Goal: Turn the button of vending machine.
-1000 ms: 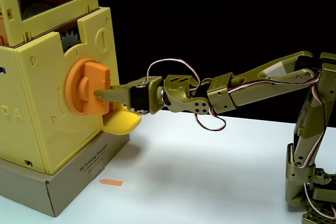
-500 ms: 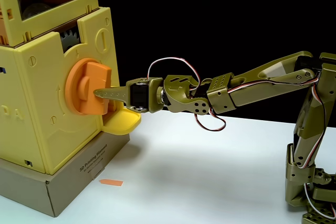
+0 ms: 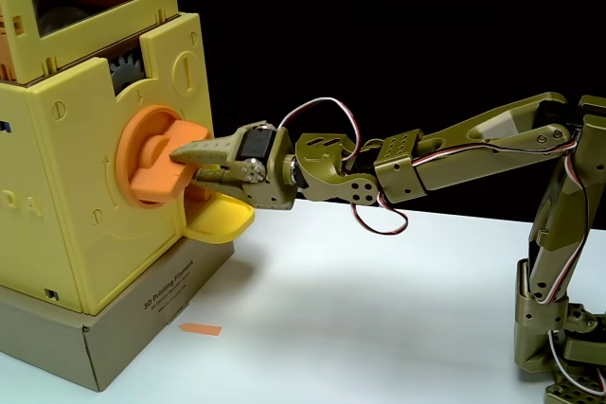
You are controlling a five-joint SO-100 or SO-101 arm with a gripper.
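The pale-yellow vending machine (image 3: 76, 234) stands at the left on a cardboard-brown base. On its front face sits the button (image 3: 151, 158), a round orange knob whose thick bar now lies tilted, its right end higher. My olive-green gripper (image 3: 186, 164) reaches in from the right and is shut on the button's bar, one finger (image 3: 204, 149) over it and the other under it. The gripper is rolled to one side.
A yellow scoop-shaped tray (image 3: 220, 220) juts out just below the gripper. A small orange tag (image 3: 200, 329) lies on the white table (image 3: 360, 309) near the base. The arm's base (image 3: 563, 347) stands at the right edge.
The gripper has rolled about its wrist and the button's bar has turned with it, from upright to tilted. The wire loop above the wrist has shifted.
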